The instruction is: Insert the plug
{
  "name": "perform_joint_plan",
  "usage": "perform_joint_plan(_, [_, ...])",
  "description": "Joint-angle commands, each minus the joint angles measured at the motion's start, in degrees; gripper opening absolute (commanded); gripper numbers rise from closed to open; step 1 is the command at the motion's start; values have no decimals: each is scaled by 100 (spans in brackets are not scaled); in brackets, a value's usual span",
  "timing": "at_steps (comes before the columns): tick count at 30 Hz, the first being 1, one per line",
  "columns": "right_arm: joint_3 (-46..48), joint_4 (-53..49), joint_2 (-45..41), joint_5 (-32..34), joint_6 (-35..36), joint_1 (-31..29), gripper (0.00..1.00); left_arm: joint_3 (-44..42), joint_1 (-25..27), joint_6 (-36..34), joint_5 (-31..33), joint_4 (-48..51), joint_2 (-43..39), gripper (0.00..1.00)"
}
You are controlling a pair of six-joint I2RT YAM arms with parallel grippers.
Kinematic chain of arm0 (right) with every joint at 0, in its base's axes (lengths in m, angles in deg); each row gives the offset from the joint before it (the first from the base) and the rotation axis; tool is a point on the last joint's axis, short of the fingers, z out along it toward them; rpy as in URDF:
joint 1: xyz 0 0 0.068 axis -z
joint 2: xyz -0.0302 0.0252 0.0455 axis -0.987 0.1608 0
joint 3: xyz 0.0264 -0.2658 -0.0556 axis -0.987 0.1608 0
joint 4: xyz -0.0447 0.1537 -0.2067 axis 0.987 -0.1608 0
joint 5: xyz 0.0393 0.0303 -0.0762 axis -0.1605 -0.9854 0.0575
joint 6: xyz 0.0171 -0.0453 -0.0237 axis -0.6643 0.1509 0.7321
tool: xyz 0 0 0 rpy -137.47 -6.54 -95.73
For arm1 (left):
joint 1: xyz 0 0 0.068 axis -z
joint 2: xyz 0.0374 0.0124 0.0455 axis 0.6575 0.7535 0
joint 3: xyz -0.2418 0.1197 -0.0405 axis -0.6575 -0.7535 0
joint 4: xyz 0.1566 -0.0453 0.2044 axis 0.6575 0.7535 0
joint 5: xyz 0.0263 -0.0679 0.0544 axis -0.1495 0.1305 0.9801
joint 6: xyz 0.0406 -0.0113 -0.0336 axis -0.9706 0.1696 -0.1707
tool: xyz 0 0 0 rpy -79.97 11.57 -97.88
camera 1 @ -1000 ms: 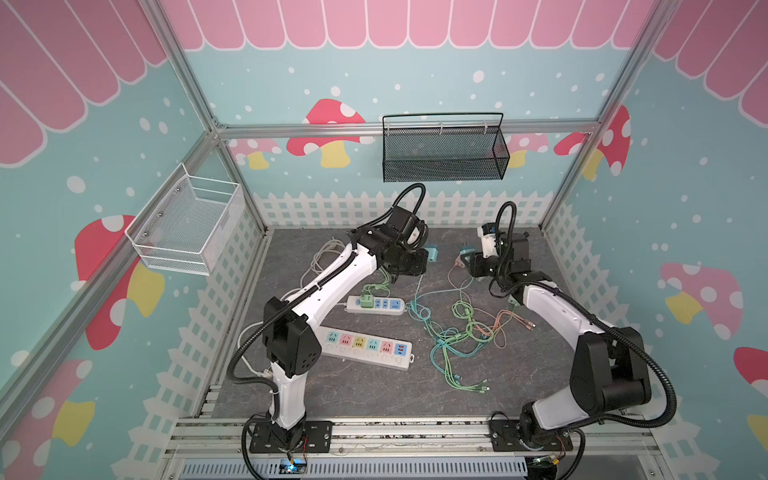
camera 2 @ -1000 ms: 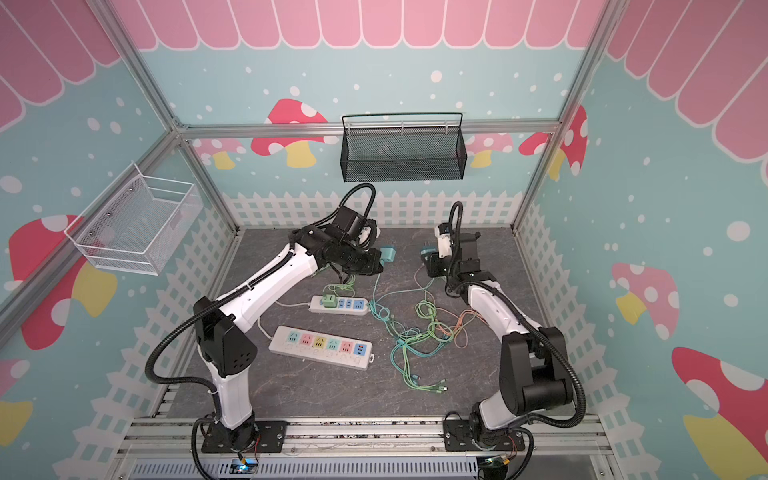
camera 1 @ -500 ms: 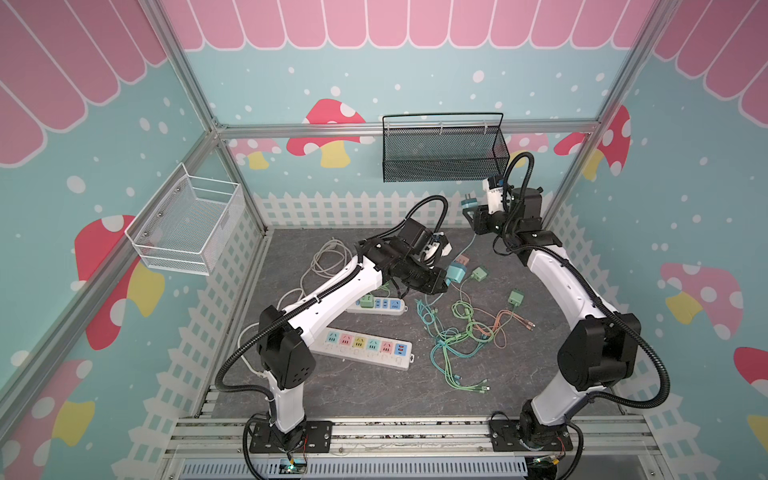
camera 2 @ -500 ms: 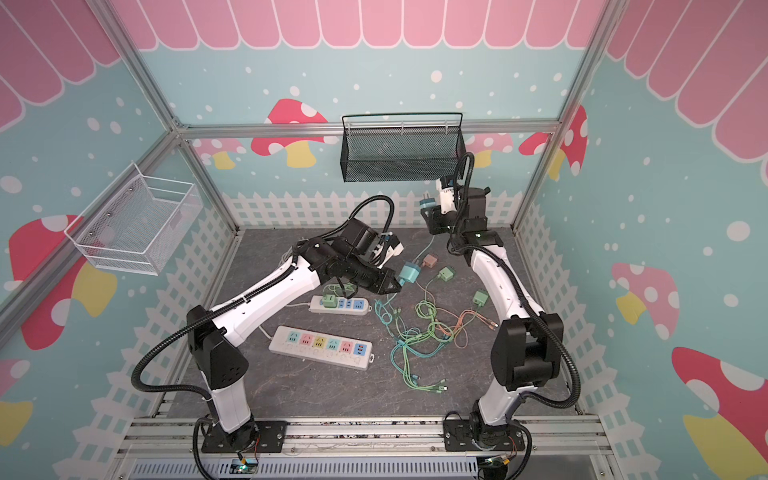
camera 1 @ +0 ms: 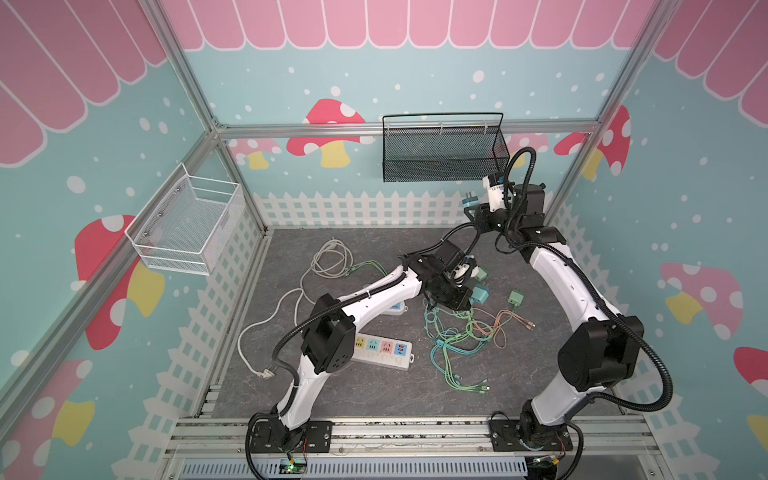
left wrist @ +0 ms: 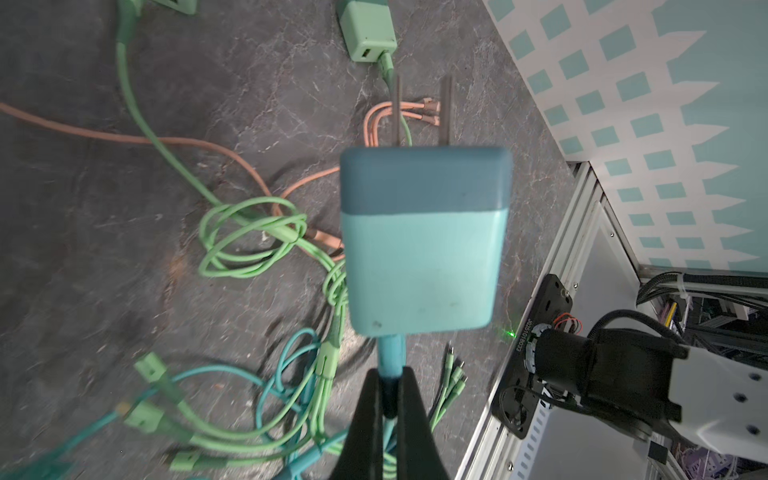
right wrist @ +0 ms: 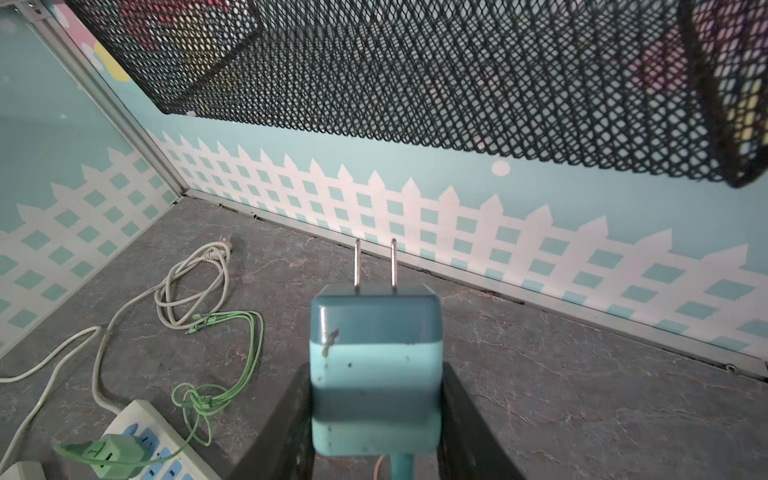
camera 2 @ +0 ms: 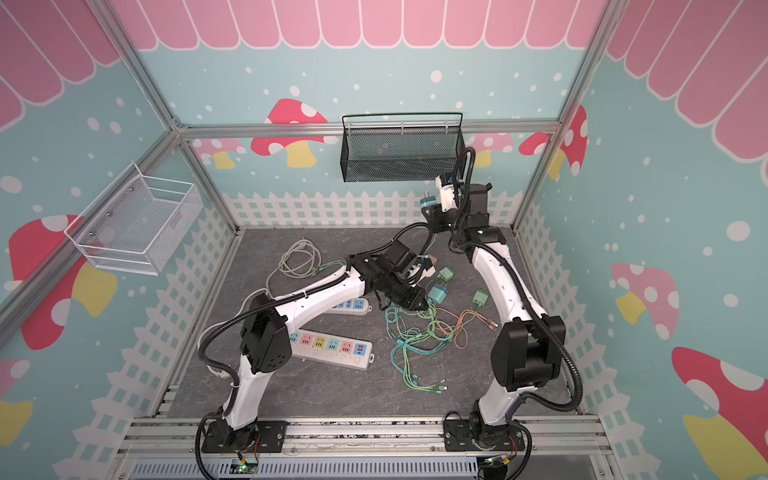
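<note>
Left plug adapter (left wrist: 424,241) was two-tone: dark teal-blue band, pale aqua body, teal cable (left wrist: 390,353). Right plug adapter (right wrist: 376,365) had the same two shades. Floor (camera 1: 374,395) was dark grey, marbled. Loose cables (camera 1: 446,332) green, teal, salmon. Power strip (camera 2: 357,361) white, pastel sockets. Basket (camera 1: 444,158) black mesh.

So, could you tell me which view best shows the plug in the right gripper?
The right wrist view: the teal plug fills the centre between the right gripper's fingers, both prongs sharp. In both top views it is small, near the black basket. The left wrist view shows another plug.
</note>
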Motion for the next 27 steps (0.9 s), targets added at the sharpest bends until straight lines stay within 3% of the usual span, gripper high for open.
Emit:
perform_joint_plan(1, [129,-9,-252,224,85,38,22,215,64,265,98,-531,131,8])
perform_joint_plan(5, [194,-23,-280,273,95,90,22,-327,106,474,241,-1046,-190,37])
perform_joint_plan(10, [261,-2,-308,192,95,118,22,-1125,99,591,418,-1500,-939,55])
perform_joint_plan(18, [341,19,-442,-594,363,94,23,-2185,-163,861,947,-1511,-2237,64])
perform_joint_plan(22, [209,-103,-437,-1291,565,-13,24,-2993,-707,1227,1117,-1477,-3068,69])
perform_joint_plan(27, [-205,-298,-471,-1941,643,-222,25,-3941,-1277,1183,1337,-1434,-3841,69])
